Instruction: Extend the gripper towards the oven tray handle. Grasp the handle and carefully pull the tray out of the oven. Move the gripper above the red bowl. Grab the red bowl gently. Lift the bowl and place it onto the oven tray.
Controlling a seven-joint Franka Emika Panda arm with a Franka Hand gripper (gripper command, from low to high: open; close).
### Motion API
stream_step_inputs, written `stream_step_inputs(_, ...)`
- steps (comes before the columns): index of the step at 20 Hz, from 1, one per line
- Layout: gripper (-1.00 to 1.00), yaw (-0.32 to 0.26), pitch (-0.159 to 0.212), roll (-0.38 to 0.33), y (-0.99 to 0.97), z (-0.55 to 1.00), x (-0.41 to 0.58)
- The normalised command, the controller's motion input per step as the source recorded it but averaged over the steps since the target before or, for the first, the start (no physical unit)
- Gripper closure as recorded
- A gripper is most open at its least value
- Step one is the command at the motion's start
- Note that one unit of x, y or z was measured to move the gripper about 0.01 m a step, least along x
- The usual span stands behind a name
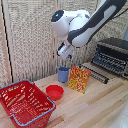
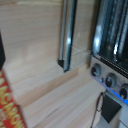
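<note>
My gripper (image 1: 65, 56) hangs at the end of the white arm, well above the table and directly over a blue cup (image 1: 63, 74). Nothing shows between its fingers, and they are apart. The red bowl (image 1: 55, 92) sits on the table just in front of the cup, toward the exterior view's left. The oven (image 1: 114, 47) stands at the exterior view's right. Its tray (image 1: 107, 62) of dark parallel bars shows at the oven's front and appears blurred in the wrist view (image 2: 112, 30). I cannot single out the tray handle. The wrist view shows a dark fingertip at its left edge.
A long dark and chrome strip, seemingly the open oven door (image 1: 95, 74) (image 2: 66, 35), lies low in front of the oven. An orange-red packet (image 1: 79, 79) (image 2: 7, 110) stands between cup and oven. A large red plastic basket (image 1: 25, 104) fills the near left. Oven knobs (image 2: 109, 80) show close by.
</note>
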Motion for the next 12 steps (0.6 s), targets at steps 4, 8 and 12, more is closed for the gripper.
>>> stream_step_inputs(4,-1.0,0.001,0.0,-0.18,-0.88,0.02,-0.149)
stream_step_inputs(8,-1.0,0.0,-0.013,-0.138,-0.95,0.0,-0.158)
stream_step_inputs(12,-1.0,0.001,-0.038,-0.146,-0.83,-0.06,-0.084)
